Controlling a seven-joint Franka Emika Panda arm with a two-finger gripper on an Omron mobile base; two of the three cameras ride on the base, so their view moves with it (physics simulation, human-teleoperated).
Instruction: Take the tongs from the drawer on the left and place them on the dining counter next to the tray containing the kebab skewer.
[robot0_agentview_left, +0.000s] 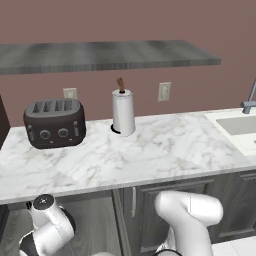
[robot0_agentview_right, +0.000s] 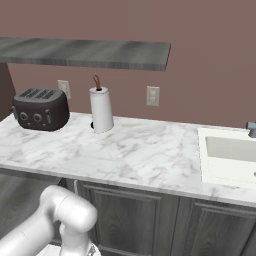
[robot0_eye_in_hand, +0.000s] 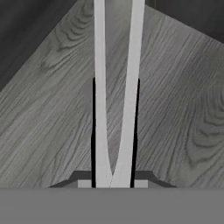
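In the hand view my gripper (robot0_eye_in_hand: 115, 131) is shut on the tongs (robot0_eye_in_hand: 100, 109). Their two silver arms run up the picture from a joined end low between my dark fingertips (robot0_eye_in_hand: 93, 131) and spread slightly toward the top, where the tips pass out of frame. Behind them lies the grey wood-grain floor of the open drawer (robot0_eye_in_hand: 175, 109), with a dark edge across the upper corners. From the base views the drawer (robot0_agentview_left: 95, 220) stands open under the marble counter's left part, with my arm bent low over it. The dining counter and the tray are out of view.
On the narrow marble counter (robot0_agentview_left: 150, 150) stand a dark toaster (robot0_agentview_left: 54, 122) and a paper towel roll (robot0_agentview_left: 123, 112). A sink (robot0_agentview_right: 232, 150) is set in at the right. A grey shelf (robot0_agentview_left: 100, 55) hangs above; dark cabinet doors (robot0_agentview_right: 130, 215) lie below.
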